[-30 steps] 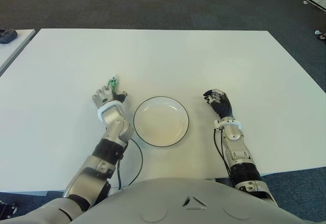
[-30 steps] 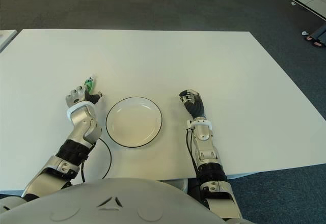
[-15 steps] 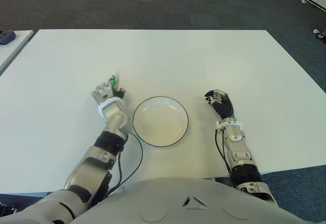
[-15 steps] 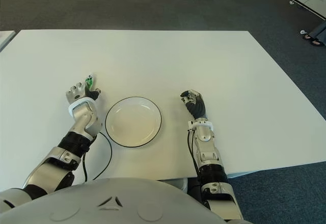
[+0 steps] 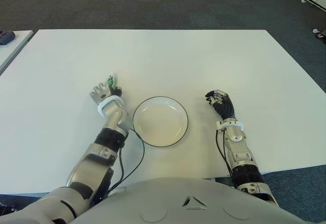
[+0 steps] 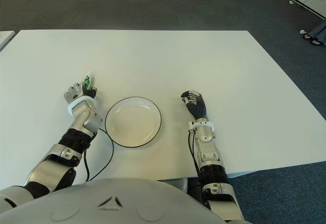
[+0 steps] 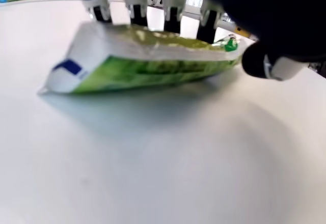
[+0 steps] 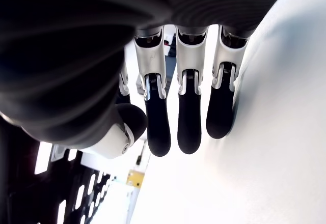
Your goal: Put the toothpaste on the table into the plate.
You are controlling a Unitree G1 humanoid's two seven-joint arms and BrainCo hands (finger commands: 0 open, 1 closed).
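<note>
a: item one, left hand fingers?
b: left hand (image 5: pixel 104 92), fingers (image 7: pixel 136 1) nearly straight and open alongside the green and white toothpaste tube (image 7: pixel 147 61), thumb tip at its cap end. the tube lies on its side on the white table (image 5: pixel 168 56); whether the fingers press it firmly, cannot tell.

a: where does the tube sit in the wider scene?
b: on the table, just to the left of the plate (image 5: pixel 160 120), apart from its rim, not in it. only a green tip of it shows past the knuckles in the eye views.

a: item two, right hand?
b: right hand (image 5: pixel 220 103), dark fingers (image 8: pixel 189 112) hanging loosely bent, side by side, holding nothing. it shows to the right of the plate, well apart from the tube.

a: the plate itself?
b: round, white, dark rim, between the two hands, near the table's front edge.

a: anything further out?
b: a black cable (image 5: pixel 133 158) loops on the table beside the left forearm. dark carpet (image 5: pixel 153 2) lies beyond the far edge.
</note>
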